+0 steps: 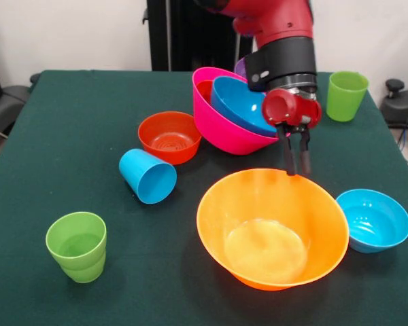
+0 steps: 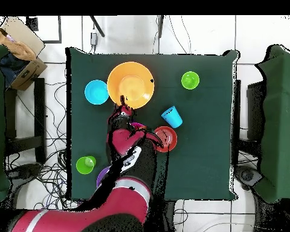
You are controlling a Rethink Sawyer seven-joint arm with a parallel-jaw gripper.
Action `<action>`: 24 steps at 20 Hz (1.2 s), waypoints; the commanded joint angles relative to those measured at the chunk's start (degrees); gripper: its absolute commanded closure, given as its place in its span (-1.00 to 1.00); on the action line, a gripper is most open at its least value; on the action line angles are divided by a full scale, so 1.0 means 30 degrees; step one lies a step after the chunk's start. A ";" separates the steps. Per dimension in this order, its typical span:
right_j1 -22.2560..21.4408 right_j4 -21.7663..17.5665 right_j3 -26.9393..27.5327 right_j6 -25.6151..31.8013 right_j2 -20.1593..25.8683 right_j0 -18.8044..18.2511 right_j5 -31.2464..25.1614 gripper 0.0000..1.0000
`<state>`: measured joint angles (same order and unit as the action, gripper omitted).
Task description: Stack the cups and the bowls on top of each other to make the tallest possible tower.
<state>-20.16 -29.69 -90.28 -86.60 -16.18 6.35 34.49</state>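
Note:
The large orange bowl (image 1: 272, 227) stands upright near the front, also in the overhead view (image 2: 135, 81). My gripper (image 1: 294, 170) hangs over its far rim, fingers open and empty; from above the gripper (image 2: 122, 110) is at that rim. Behind it the large pink bowl (image 1: 221, 129) tilts, with a blue bowl (image 1: 238, 102) and a red-orange bowl (image 1: 204, 89) nested in it. A purple bowl (image 1: 241, 66) peeks out behind the arm. A red-orange bowl (image 1: 170, 137) and a small blue bowl (image 1: 372, 219) stand alone. The sky blue cup (image 1: 147, 176) lies on its side. Lime green cups stand at the front left (image 1: 77, 246) and back right (image 1: 346, 95).
The green table (image 1: 68, 149) has bare cloth at the left and along the front edge. The arm (image 1: 279, 41) comes down over the pink bowl pile. Chairs and a cardboard box (image 2: 17, 51) stand beside the table in the overhead view.

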 commanded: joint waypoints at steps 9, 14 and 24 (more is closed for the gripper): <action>0.4407 0.1882 0.3139 0.1465 -0.2802 0.1065 0.3199 -1.00; 0.3695 0.0401 0.3733 -0.0531 -0.2434 0.1722 0.0231 -1.00; 0.1696 -0.2940 0.4985 -0.1748 0.0042 0.1602 -0.5586 -1.00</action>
<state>-11.40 -31.43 -81.24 -86.60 -26.01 11.45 34.02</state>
